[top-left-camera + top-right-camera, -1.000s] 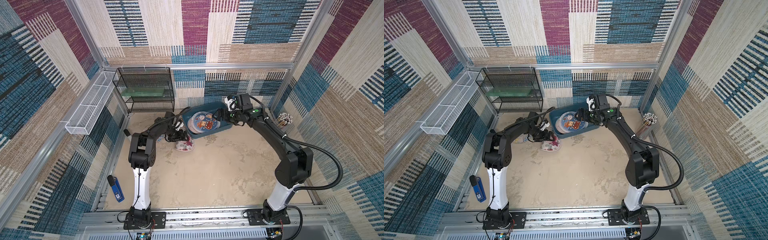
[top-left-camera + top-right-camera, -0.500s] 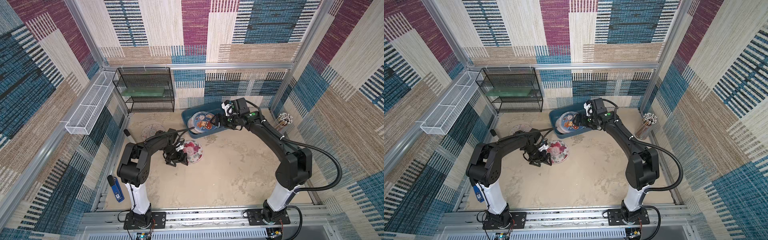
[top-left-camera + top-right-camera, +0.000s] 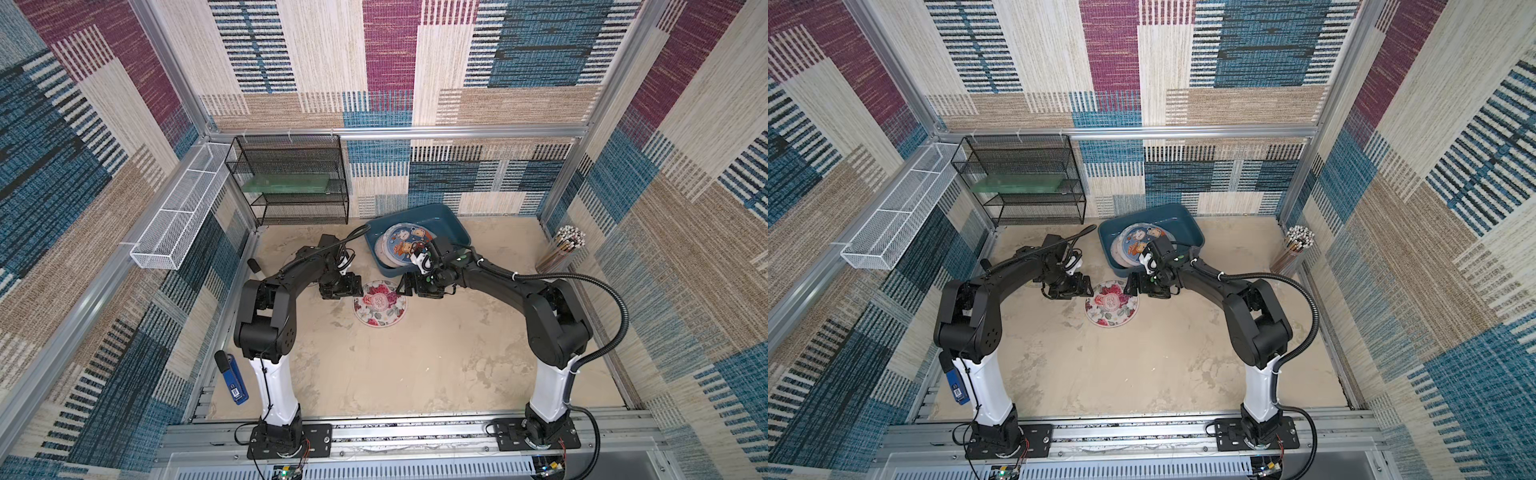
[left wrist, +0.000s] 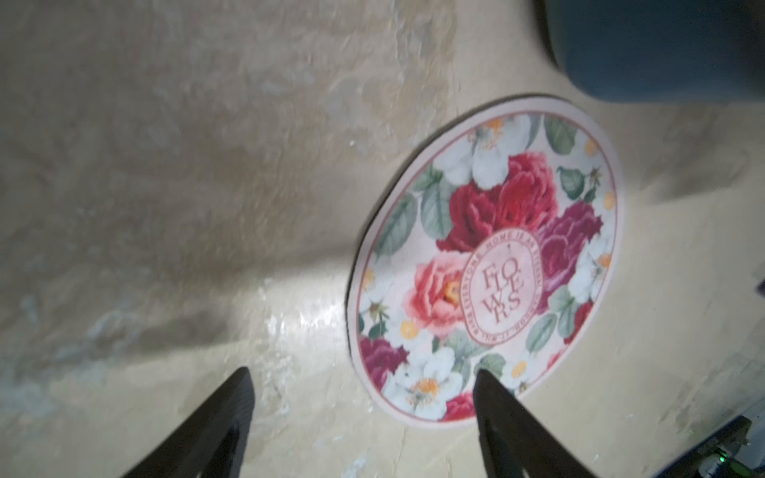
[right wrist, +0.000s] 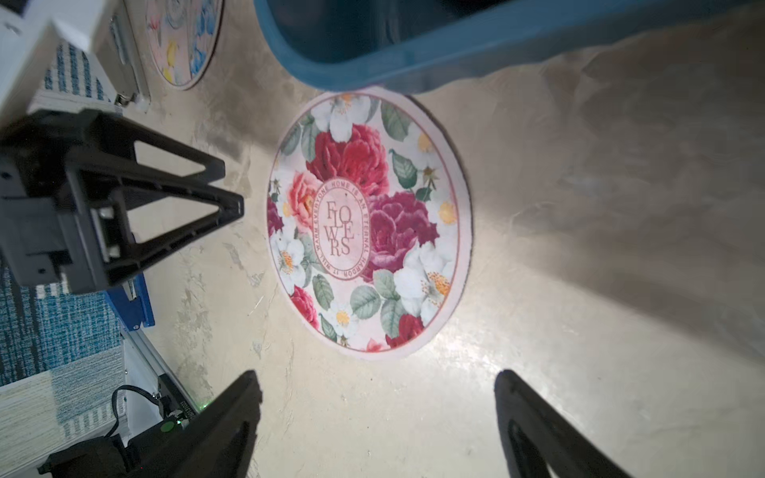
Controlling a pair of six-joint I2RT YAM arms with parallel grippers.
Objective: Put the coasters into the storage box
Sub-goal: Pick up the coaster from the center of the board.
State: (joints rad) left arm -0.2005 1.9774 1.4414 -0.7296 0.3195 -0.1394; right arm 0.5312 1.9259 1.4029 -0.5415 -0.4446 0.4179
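Floral coaster [image 3: 380,302]: lies flat on the table [image 3: 374,374], just in front of the storage box [image 3: 446,220], between the two grippers.
Left gripper [image 4: 362,385]: fingers apart, holding nothing, just beside the coaster's rim.
Right gripper [image 5: 376,385]: fingers wide apart, empty, near the same coaster.
Stacked coasters [image 3: 401,247]: inside the box.
Pastel coaster [image 5: 186,41]: on the table beside the box.

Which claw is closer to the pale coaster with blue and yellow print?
Left. The left gripper hangs right beside the pale coaster; the right gripper is farther off, across the floral coaster, by the storage box.
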